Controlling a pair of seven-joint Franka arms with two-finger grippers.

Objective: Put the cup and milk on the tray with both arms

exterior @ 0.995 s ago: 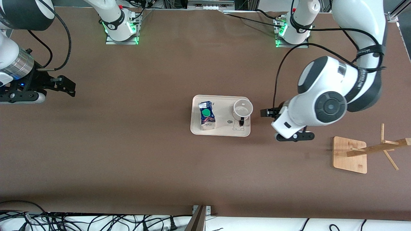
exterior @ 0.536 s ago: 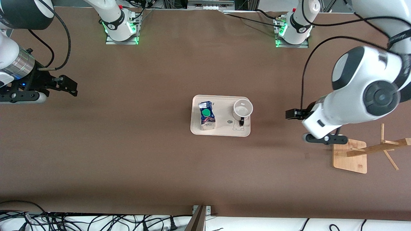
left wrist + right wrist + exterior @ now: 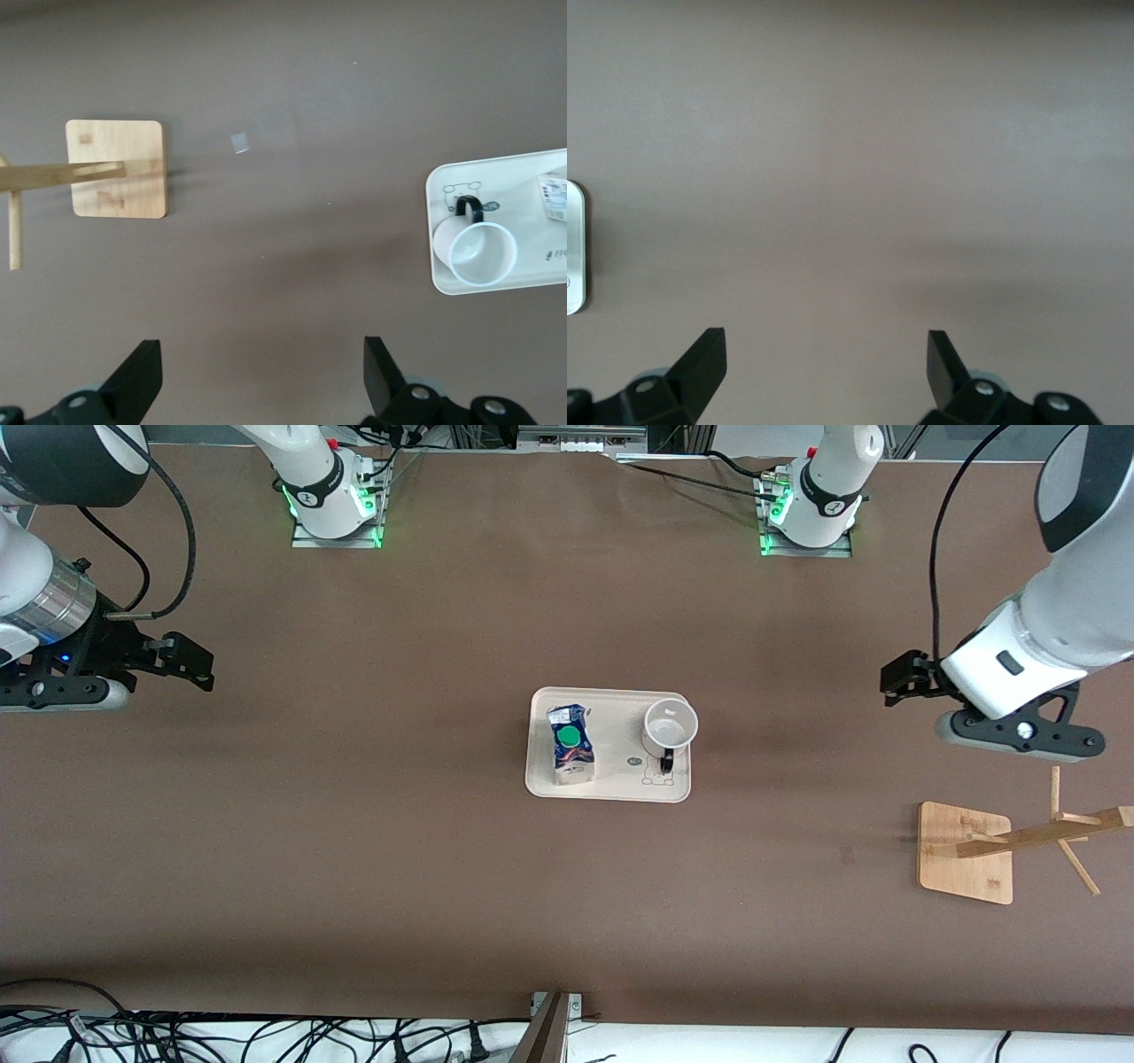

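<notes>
The cream tray lies mid-table. The cup stands on it at the end toward the left arm, handle toward the front camera. The milk, green cap up, stands on the tray's other end. My left gripper is open and empty, in the air over bare table between the tray and the left arm's end. Its wrist view shows the open gripper, the tray, the cup and a corner of the milk. My right gripper waits open and empty over the right arm's end; it also shows in its wrist view.
A wooden rack with a square base and a leaning post stands near the left arm's end, nearer the front camera than the left gripper; it also shows in the left wrist view. A pale rounded edge shows in the right wrist view.
The left gripper has drawn away from beside the cup toward the left arm's end of the table, passing the rack base. The right arm, cup, milk and tray have not moved.
</notes>
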